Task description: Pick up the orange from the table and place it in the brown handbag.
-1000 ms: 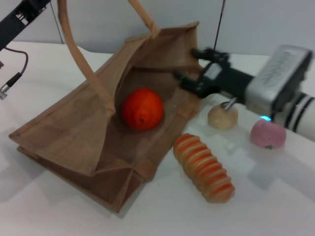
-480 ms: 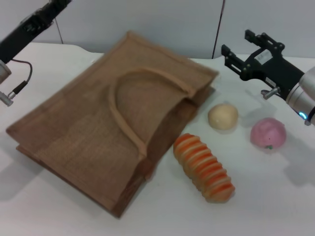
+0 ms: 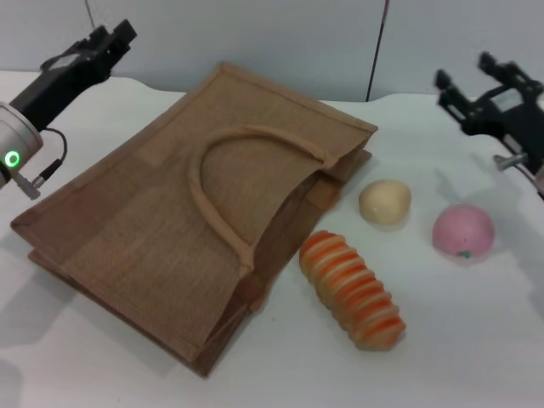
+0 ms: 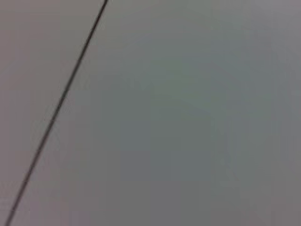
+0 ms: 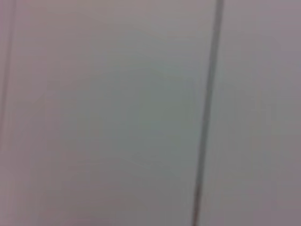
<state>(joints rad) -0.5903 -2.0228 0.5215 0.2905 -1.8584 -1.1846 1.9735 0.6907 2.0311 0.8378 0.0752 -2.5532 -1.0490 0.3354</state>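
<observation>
The brown handbag (image 3: 144, 229) lies flat on the white table (image 3: 476, 348), its opening collapsed and one beige loop handle (image 3: 223, 161) resting on its top side. The orange is hidden; no part of it shows. My left gripper (image 3: 112, 36) is open and empty, raised above the table's far left corner, clear of the bag. My right gripper (image 3: 464, 72) is open and empty, raised at the far right, well away from the bag. Both wrist views show only a plain grey wall with a dark line.
Right of the bag lie an orange-and-cream striped roll (image 3: 351, 289), a cream round fruit (image 3: 384, 202) and a pink round fruit (image 3: 462, 230). A grey wall stands behind the table.
The bag, held open with the orange inside a second ago, has dropped flat and shut over it. My left gripper let go of the handle. My right gripper drew back to the right.
</observation>
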